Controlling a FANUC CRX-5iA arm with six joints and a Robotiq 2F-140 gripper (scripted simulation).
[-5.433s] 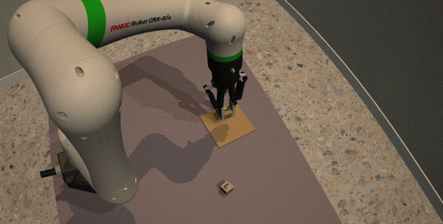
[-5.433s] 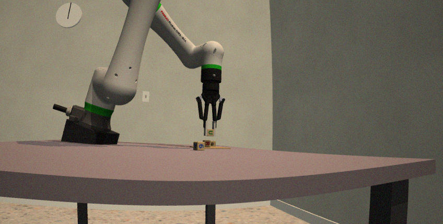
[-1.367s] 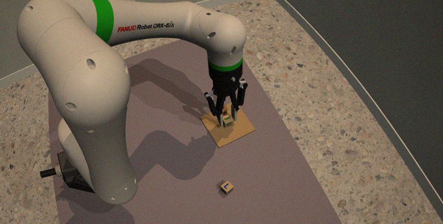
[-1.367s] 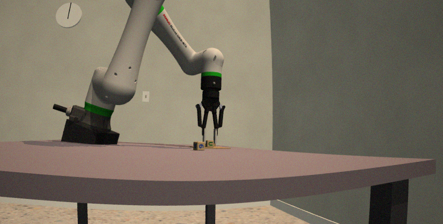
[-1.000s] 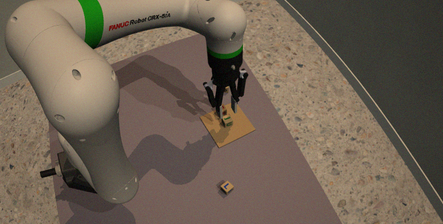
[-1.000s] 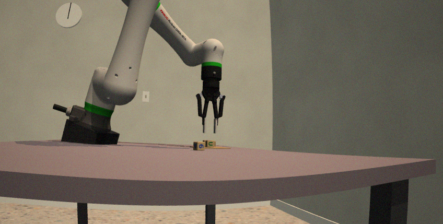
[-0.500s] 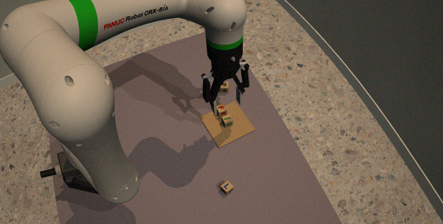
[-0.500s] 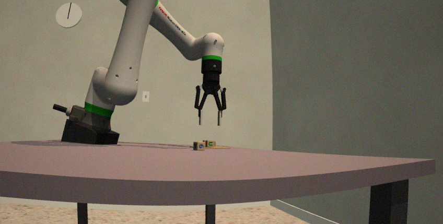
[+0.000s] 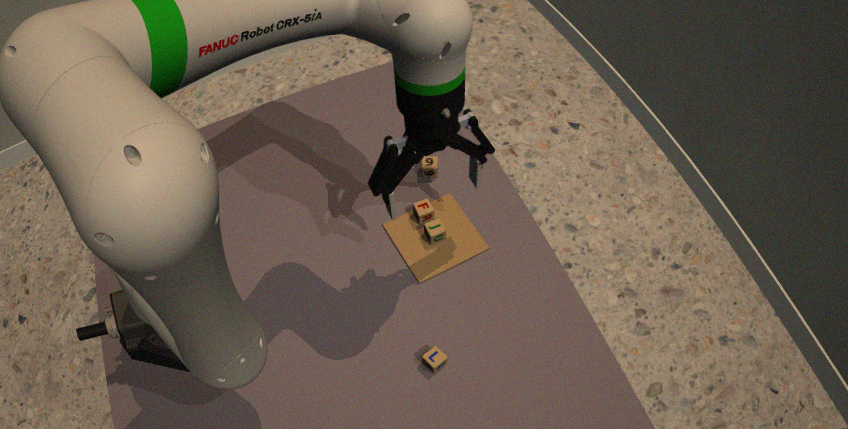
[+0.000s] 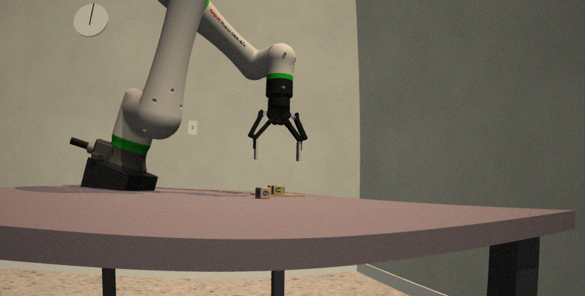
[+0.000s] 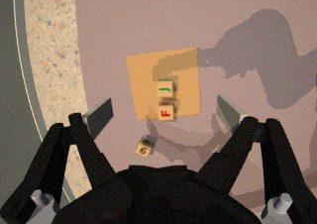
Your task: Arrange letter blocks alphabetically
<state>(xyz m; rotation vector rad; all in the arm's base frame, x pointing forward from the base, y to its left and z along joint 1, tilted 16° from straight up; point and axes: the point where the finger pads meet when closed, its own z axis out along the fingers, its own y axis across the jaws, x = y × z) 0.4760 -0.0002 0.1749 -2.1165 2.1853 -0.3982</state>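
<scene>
Block L [image 9: 434, 357] lies alone on the table [image 9: 523, 329], nearest the base and well apart from the mat [image 9: 461, 246]. On the mat, blocks J [image 9: 435, 230] and F [image 9: 423, 210] almost touch. Above, the gripper [image 9: 429, 185] hangs wide apart, empty. Beyond lies block 9 [image 9: 428, 166], off the mat. Block L looks light, stiff and smooth; I would pinch 2 opposite side faces.

F block [image 9: 423, 211] beside J block [image 9: 435, 230], on mat [image 9: 458, 252]

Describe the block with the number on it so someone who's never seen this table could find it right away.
Start at the tan mat in the middle of the table. Just off the mat's far edge, below the open end effector, one small wooden block sits alone on the table. It shows a digit, while the two blocks on the mat show letters.
</scene>
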